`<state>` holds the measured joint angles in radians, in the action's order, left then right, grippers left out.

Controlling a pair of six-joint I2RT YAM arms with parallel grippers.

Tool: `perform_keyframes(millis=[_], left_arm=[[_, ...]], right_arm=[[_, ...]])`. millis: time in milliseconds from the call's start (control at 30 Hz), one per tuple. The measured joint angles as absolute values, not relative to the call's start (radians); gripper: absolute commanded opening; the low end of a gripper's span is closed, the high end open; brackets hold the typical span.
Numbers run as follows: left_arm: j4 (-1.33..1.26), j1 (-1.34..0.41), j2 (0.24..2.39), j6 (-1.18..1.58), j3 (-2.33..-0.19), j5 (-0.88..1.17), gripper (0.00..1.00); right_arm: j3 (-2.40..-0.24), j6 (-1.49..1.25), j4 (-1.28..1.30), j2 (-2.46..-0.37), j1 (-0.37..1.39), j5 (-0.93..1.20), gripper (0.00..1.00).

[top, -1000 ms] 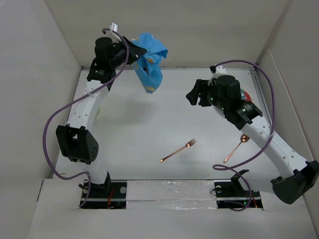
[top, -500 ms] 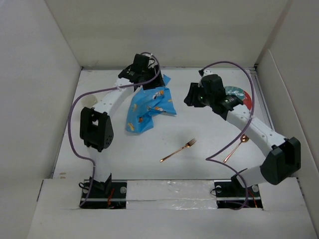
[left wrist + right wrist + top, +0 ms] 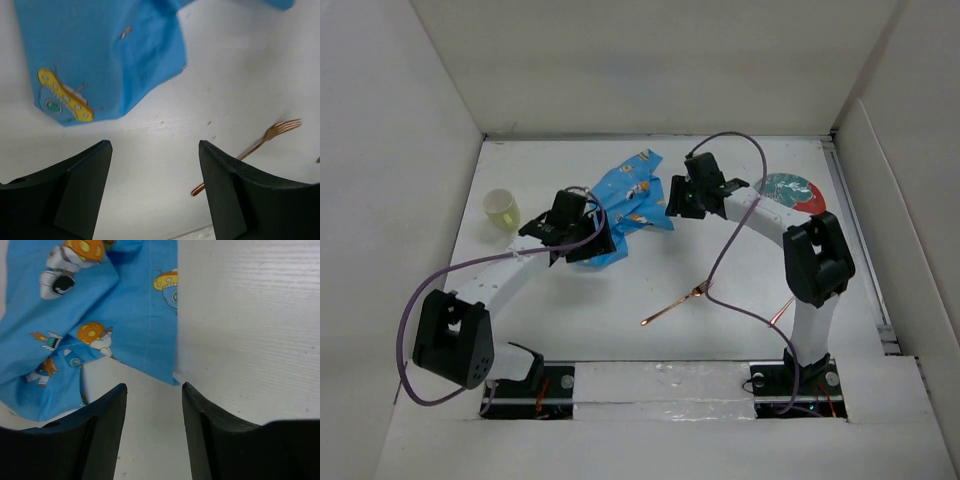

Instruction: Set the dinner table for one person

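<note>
Printed on the blue cloth [image 3: 630, 200]: cartoon spacemen, yellow saucers. Left tool [image 3: 154, 150] spread wide, gripping nothing, poised over bare table [image 3: 570, 310] just short of the cloth's corner; copper fork [image 3: 260, 142] off to its right. Right tool [image 3: 153, 390] part open, empty, cloth's hem corner between its tips, contact unclear. Table beneath both.
</note>
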<state>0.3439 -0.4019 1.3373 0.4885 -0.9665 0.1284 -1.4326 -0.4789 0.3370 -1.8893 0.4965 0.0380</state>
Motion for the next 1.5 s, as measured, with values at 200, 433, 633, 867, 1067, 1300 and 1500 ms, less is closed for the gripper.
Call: perform_keyframes(millis=[200, 433, 633, 867, 1067, 1300, 1500], left_arm=[[0.385, -0.459, 1.368, 0.503, -0.887, 0.124, 0.68], [0.308, -0.598, 1.547, 0.485, -1.029, 0.006, 0.63], [0.269, -0.598, 1.7, 0.454, -1.053, -0.107, 0.58], [0.244, -0.599, 1.748, 0.427, -1.057, -0.152, 0.35], [0.241, -0.599, 1.758, 0.399, -1.065, -0.175, 0.0], [0.343, -0.54, 1.647, 0.346, -1.181, -0.128, 0.0], [0.344, -0.266, 1.398, 0.343, -1.38, 0.078, 0.0]], right_arm=[[-1.428, -0.531, 0.342, -1.969, 0.485, 0.106, 0.55], [-1.423, -0.567, 0.315, -1.972, 0.459, 0.175, 0.51], [-1.418, -0.589, 0.279, -2.0, 0.443, 0.226, 0.51], [-1.407, -0.601, 0.278, -2.027, 0.443, 0.255, 0.43], [-1.409, -0.607, 0.279, -2.06, 0.443, 0.299, 0.0], [-1.466, -0.571, 0.329, -2.012, 0.439, 0.284, 0.0], [-1.468, -0.545, 0.351, -1.735, 0.408, 0.269, 0.0]])
